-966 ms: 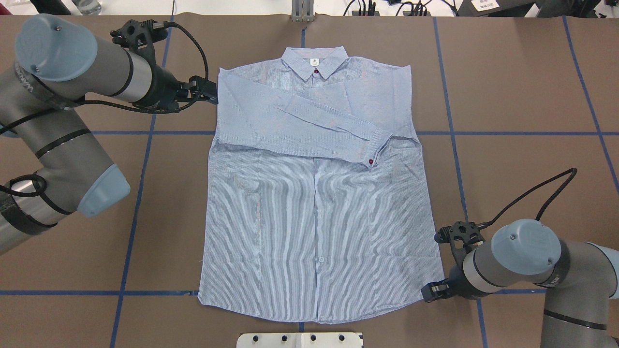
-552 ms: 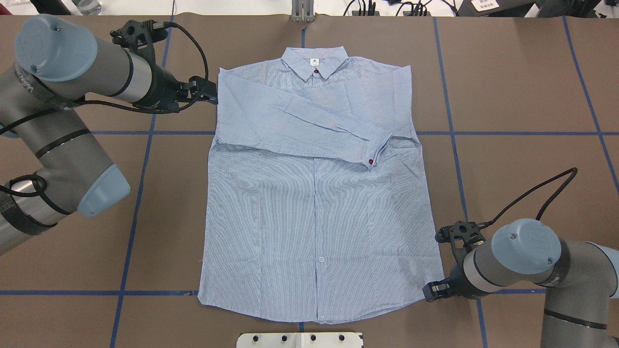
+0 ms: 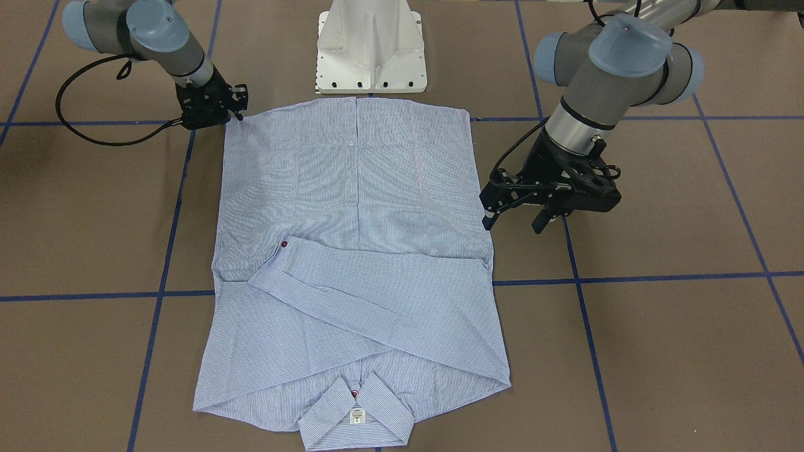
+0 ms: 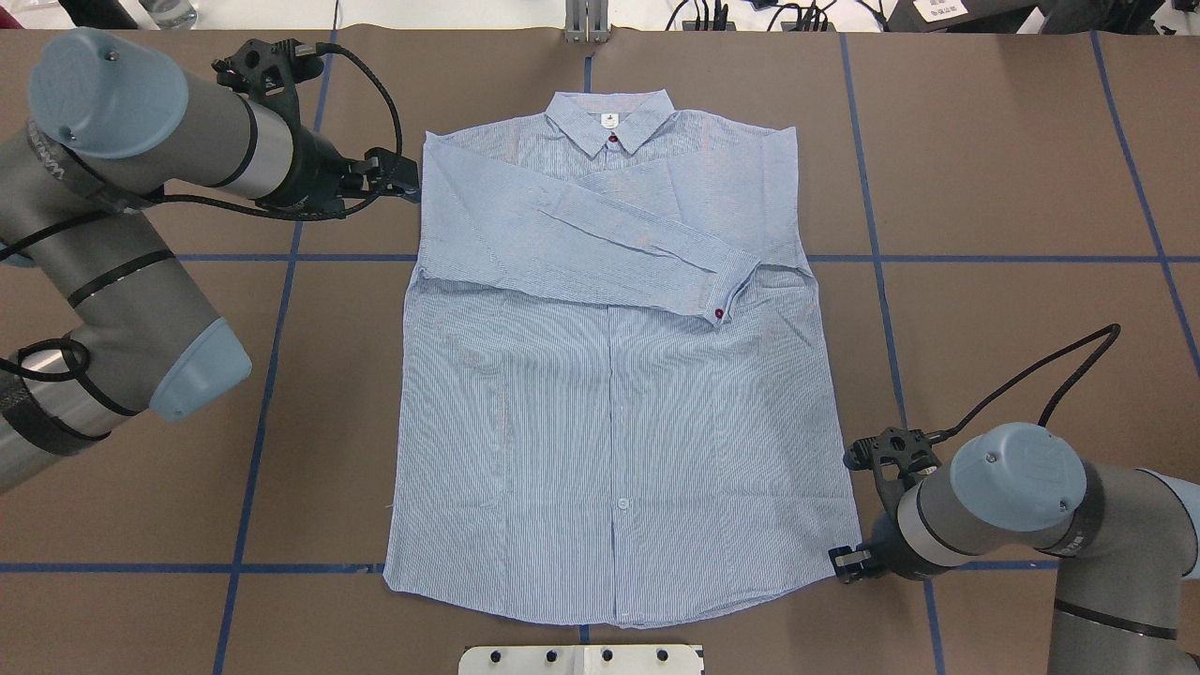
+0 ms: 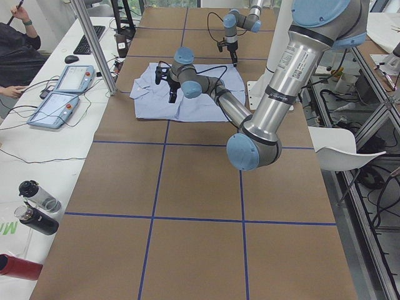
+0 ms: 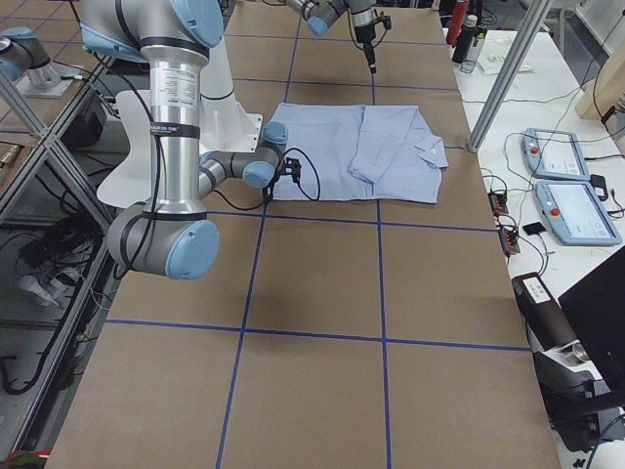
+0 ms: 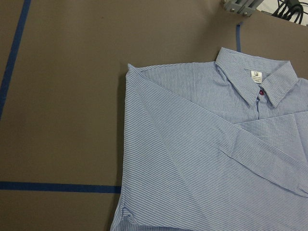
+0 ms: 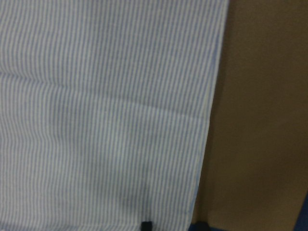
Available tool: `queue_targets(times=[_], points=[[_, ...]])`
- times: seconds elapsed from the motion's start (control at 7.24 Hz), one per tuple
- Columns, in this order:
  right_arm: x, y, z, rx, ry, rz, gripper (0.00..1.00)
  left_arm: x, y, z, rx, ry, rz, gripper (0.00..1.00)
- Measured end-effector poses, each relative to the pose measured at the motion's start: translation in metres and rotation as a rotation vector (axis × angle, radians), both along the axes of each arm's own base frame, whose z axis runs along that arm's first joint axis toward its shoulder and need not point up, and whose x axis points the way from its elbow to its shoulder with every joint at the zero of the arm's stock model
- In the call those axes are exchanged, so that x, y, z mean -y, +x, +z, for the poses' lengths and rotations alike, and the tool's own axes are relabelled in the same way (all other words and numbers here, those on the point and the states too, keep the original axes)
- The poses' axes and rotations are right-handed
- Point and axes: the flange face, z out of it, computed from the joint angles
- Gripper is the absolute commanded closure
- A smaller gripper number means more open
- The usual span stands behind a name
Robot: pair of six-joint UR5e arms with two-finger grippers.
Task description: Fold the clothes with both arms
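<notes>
The light blue striped shirt (image 4: 619,422) lies flat on the brown table, front up, with its collar (image 4: 609,122) at the far side and both sleeves folded across the chest. My left gripper (image 4: 410,183) is open and empty, just off the shirt's left shoulder edge; in the front view (image 3: 515,220) its fingers stand apart above the table. My right gripper (image 4: 842,562) is low at the hem's right corner. The right wrist view shows the shirt's side edge (image 8: 207,120) running between two dark fingertips (image 8: 146,225), and it is closing.
The white pedestal base (image 3: 370,50) stands at the near edge behind the hem. Blue tape lines (image 4: 262,412) cross the brown table. A metal post (image 4: 586,23) stands past the collar. Teach pendants (image 5: 62,94) and bottles (image 5: 37,206) lie on a side table.
My right gripper has partly closed at the hem corner. My left gripper has hardly moved. The shirt lies as before.
</notes>
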Motion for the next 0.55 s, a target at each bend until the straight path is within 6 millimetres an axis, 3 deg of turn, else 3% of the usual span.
queue_targets(times=[0.14, 0.55], points=[[0.0000, 0.0000, -0.0007, -0.001, -0.008, 0.008, 1.00, 0.0003, 0.0004, 0.0008, 0.001, -0.001, 0.000, 0.02], [0.0000, 0.0021, -0.0071, 0.009, -0.012, 0.017, 1.00, 0.0006, 0.0017, 0.0030, 0.004, -0.003, 0.002, 0.02]])
